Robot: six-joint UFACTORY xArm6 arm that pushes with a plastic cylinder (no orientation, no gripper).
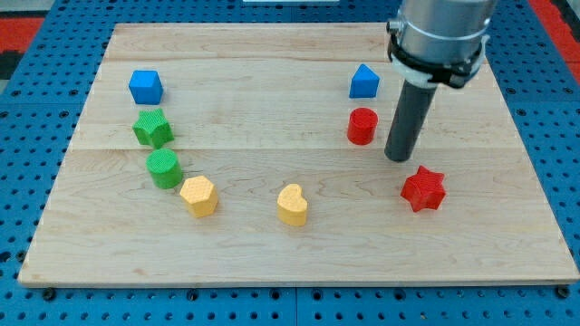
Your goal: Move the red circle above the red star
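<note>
The red circle is a short red cylinder on the wooden board, right of centre. The red star lies lower and further to the view's right. My tip is the lower end of the dark rod, just to the right of the red circle and slightly below it, with a small gap between them. It is up and to the left of the red star, apart from it.
A blue triangular block sits just above the red circle. A blue cube, green star, green circle, yellow hexagon and yellow heart curve along the left and bottom. The board's right edge is near.
</note>
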